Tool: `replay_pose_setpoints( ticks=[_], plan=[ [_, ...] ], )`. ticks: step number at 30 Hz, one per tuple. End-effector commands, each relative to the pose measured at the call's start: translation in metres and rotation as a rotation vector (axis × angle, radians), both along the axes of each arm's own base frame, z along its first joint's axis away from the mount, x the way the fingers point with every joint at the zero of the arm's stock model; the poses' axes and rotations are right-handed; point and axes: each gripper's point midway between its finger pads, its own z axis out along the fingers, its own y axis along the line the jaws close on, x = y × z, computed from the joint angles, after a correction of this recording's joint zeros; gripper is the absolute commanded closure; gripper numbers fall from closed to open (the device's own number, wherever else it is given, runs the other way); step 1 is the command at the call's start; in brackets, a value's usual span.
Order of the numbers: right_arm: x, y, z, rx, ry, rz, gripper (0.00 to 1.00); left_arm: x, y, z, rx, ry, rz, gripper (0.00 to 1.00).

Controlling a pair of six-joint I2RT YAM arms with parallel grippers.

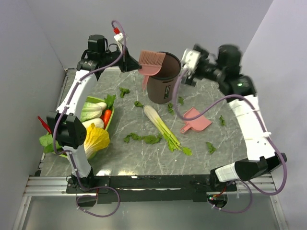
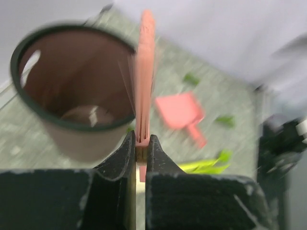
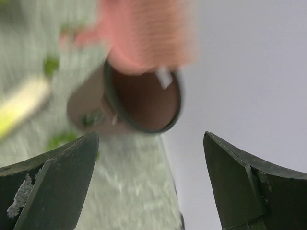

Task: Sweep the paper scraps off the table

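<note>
Left gripper [image 2: 140, 144] is clamped tight on the edge of a pink brush's head, holding it up over the rim of a brown bin [image 1: 163, 79], bristle head up and nothing being swept yet. Right gripper [image 3: 149, 136] is spread wide with nothing in it, up near the bin's far right side. The pink dustpan [image 1: 196, 120] lies flat on the table [image 1: 124, 165], apart from both arms. The paper scraps [image 1: 144, 139] are all on the table in at least 6 spots: a cluster left of the leek stalk [image 1: 163, 127], 2 just right of the bin's base, others near the right arm and toward the left basket [image 1: 93, 99]. Likely step: pass the brush to the right gripper. To sweep well afterwards, turn the bristles down, drop clear of the bin rim, sweep in short strokes toward the pan mouth, and steer round the leek. The surface is smooth marble-look with a metal rim, so scraps should slide easily. Plain grey walls close in on 3 sides.
</note>
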Motion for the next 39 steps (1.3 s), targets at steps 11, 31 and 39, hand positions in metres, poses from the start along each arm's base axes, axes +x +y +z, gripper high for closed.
replay_pose_setpoints(
  ticks=[11, 31, 39],
  plan=[
    [-0.047, 0.058, -0.017, 0.275, 0.602, 0.297, 0.01, -0.086, 0.011, -0.058, 0.476, -0.290, -0.205, 0.99],
    [-0.028, 0.123, -0.093, 0.129, 0.653, 0.356, 0.34, -0.096, 0.001, -0.040, 0.460, -0.394, -0.232, 0.99],
    [-0.015, 0.121, -0.097, 0.174, 0.723, 0.324, 1.00, -0.091, 0.002, -0.037, 0.459, -0.429, -0.207, 0.99]
  ],
)
